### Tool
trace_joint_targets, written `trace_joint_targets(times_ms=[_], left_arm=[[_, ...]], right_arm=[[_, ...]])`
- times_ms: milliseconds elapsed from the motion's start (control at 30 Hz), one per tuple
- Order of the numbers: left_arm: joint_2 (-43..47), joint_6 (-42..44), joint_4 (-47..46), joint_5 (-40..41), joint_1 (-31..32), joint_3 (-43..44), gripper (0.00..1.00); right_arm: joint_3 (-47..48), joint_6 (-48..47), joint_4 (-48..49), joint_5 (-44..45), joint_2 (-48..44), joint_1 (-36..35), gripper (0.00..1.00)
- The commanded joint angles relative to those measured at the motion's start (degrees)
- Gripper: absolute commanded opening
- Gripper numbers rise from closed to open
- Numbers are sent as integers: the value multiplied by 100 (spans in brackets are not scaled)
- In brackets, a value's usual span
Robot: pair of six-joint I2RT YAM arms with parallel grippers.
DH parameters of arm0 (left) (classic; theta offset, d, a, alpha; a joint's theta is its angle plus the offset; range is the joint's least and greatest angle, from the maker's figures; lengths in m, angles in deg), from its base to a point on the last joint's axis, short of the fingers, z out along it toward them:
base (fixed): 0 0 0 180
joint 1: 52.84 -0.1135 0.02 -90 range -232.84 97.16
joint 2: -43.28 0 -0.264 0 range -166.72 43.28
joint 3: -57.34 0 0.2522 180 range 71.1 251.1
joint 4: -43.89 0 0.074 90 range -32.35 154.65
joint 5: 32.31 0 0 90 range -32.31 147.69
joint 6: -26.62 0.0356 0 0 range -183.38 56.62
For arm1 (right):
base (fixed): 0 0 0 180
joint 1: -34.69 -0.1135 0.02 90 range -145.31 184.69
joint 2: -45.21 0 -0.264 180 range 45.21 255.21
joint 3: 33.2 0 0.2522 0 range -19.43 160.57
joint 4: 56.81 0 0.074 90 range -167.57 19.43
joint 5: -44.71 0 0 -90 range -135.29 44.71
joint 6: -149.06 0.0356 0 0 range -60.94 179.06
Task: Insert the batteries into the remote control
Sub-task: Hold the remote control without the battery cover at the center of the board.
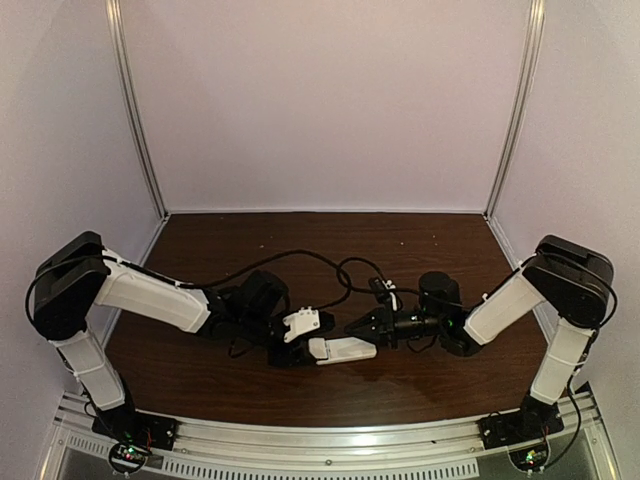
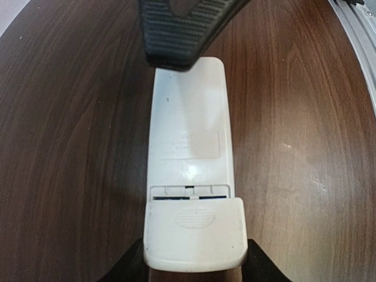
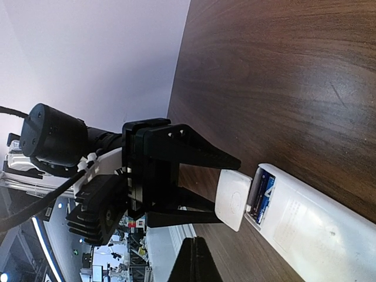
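The white remote control [image 2: 189, 123] lies back-up on the table, also visible from above [image 1: 350, 349]. Its battery bay stands partly open, with the blue batteries [image 3: 265, 197] inside it, seen as a thin strip [image 2: 170, 198] in the left wrist view. A white cover piece [image 2: 195, 232] sits at the bay's end, half slid on. My left gripper [image 2: 195, 258] holds this cover by its sides [image 3: 234, 200]. My right gripper [image 2: 175, 53] is shut with nothing in it, and its ribbed tip rests over the remote's far end [image 1: 358, 327].
Dark wooden tabletop [image 1: 400, 240] all round, white walls behind and at the sides. Black cables [image 1: 345, 272] loop across the table behind both grippers. A metal rail [image 1: 330, 440] runs along the near edge.
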Motion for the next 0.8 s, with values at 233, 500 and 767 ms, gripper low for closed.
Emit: trace_joint_targets(times_ms=[233, 500, 767], left_arm=[[-154, -8, -334, 204, 34, 16, 31], [-332, -22, -250, 196, 34, 123, 33], [-398, -86, -277, 162, 44, 177, 34]], right_arm=[[66, 244, 410, -99, 189, -44, 0], [184, 340, 469, -108, 411, -211, 0], [268, 537, 700, -87, 719, -277, 0]])
